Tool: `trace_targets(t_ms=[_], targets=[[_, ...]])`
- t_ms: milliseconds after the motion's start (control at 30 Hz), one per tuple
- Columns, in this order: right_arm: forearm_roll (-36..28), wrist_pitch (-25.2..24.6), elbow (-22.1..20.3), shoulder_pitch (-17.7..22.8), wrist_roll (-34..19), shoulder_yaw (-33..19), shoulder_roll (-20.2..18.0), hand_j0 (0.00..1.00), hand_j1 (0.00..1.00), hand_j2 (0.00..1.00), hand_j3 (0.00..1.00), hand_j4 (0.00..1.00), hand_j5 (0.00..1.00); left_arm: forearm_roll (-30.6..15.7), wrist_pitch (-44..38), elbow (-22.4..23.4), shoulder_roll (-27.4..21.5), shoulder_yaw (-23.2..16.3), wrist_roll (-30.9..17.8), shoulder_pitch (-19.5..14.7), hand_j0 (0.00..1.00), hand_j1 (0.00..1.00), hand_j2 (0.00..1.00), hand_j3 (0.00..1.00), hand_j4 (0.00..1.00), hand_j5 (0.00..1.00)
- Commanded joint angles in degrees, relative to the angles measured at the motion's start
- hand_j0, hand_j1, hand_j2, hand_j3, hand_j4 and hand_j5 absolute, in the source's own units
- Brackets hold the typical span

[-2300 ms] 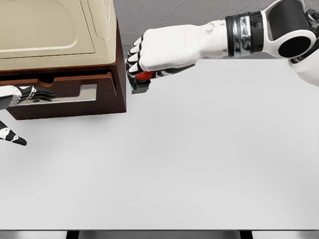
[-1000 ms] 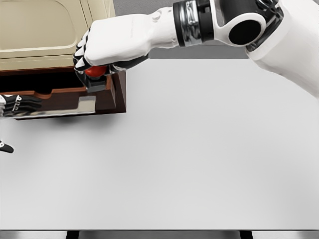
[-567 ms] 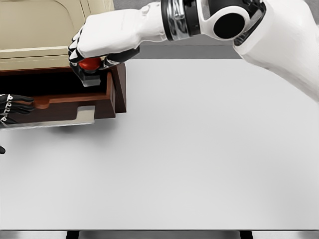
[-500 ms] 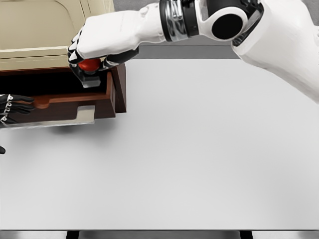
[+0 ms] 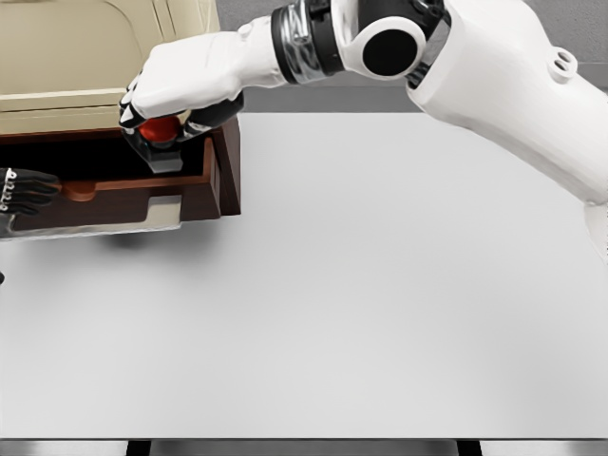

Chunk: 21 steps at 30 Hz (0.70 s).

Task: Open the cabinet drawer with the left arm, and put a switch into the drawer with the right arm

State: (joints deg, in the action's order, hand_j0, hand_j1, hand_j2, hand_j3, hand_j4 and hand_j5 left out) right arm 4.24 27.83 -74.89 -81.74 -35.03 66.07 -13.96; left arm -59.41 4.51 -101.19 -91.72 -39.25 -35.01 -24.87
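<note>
Two hands at work, one per job. Nearest: bare white tabletop (image 5: 361,313), nothing resting on the visible stretch. Further back at the left edge, the left hand (image 5: 21,193), dark fingers curled at the front of the pulled-out drawer (image 5: 114,195) beside its knob; whether actually clamped on the knob or only resting against it cannot be told. Beyond that, the dark drawer cavity lying open inside the brown cabinet (image 5: 228,166), with a beige panel on top. Above the cavity, near its right wall, the right hand (image 5: 176,90), fingers wrapped around the switch (image 5: 157,138), red button over a grey base, held clear of the drawer floor, not yet released. Likely risks from here: base clipping the drawer's right wall or front lip on the way down; an early release, letting the switch tip or roll; the drawer sliding if the left hand's hold slackens.
</note>
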Motion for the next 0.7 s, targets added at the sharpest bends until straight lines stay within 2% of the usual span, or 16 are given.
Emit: trace_targets(t_ms=[0, 233, 500, 667], targets=[[-0.2, -0.1, 1.8, 0.0, 0.0, 0.2, 1.0, 0.5, 0.5, 0.5, 0.5, 0.5, 0.5, -1.6, 0.0, 0.0, 0.0, 0.1, 0.0, 0.0, 1.0, 1.0, 1.0, 1.0, 1.0, 1.0], [0.3, 0.2, 5.8, -0.4, 0.0, 0.2, 3.3, 0.5, 0.5, 0.5, 0.5, 0.5, 0.5, -2.2, 0.0, 0.0, 0.0, 0.1, 0.0, 0.0, 1.0, 1.0, 1.0, 1.0, 1.0, 1.0], [2.4, 0.4, 7.5, -0.4, 0.0, 0.2, 4.5, 0.49, 0.49, 0.49, 0.49, 0.49, 0.49, -3.1, 0.0, -0.1, 0.1, 0.1, 0.0, -0.1, 1.0, 1.0, 1.0, 1.0, 1.0, 1.0], [2.9, 0.5, 10.2, -0.5, 0.0, 0.3, 6.3, 0.49, 0.49, 0.49, 0.49, 0.49, 0.49, -3.3, 0.0, -0.1, 0.1, 0.1, 0.0, -0.1, 1.0, 1.0, 1.0, 1.0, 1.0, 1.0]])
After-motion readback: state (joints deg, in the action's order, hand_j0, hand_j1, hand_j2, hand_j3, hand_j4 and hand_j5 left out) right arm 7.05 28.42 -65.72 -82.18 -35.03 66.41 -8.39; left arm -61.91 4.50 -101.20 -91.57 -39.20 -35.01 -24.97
